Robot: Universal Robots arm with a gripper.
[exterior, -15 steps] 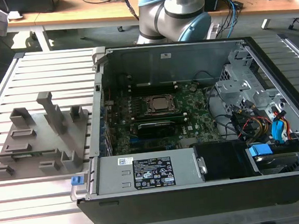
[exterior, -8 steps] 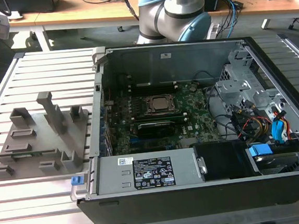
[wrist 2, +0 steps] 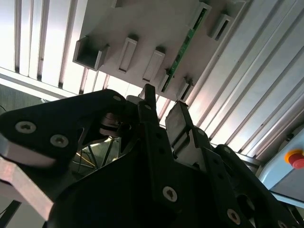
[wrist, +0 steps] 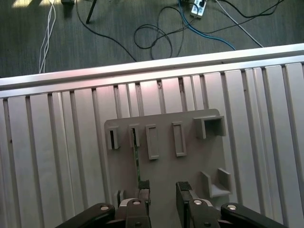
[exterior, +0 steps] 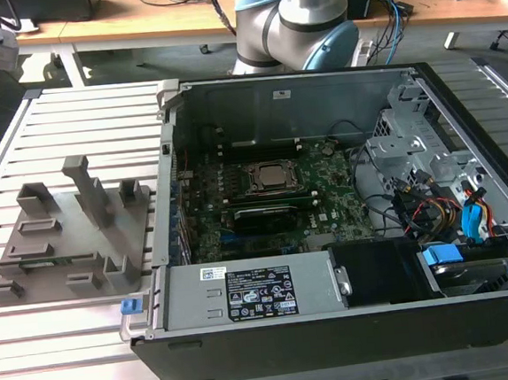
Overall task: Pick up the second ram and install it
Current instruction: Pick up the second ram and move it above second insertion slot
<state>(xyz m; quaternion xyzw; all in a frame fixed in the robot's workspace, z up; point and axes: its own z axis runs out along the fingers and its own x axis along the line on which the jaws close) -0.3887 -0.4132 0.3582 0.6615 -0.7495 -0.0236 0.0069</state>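
Note:
The second ram (exterior: 41, 261) is a narrow green stick standing on edge in a slot of the grey holder tray (exterior: 81, 249), on the slatted table at the exterior view's left. In the second wrist view the ram (wrist 2: 184, 46) runs along the tray (wrist 2: 142, 23). The first wrist view shows the ram (wrist: 137, 164) edge-on as a thin line. My gripper (wrist: 163, 190) hangs above the tray, open, with nothing between its fingers (wrist: 142, 186). One fingertip lines up nearly over the ram's end. In the second wrist view the gripper (wrist 2: 163, 107) is still clear of the stick.
An open computer case (exterior: 337, 325) lies to the exterior view's right of the tray, with the motherboard (exterior: 327, 210) and CPU socket (exterior: 271, 178) exposed. Upright posts (exterior: 84, 183) rise from the tray. Cables (wrist: 190, 23) lie on the floor beyond the table edge.

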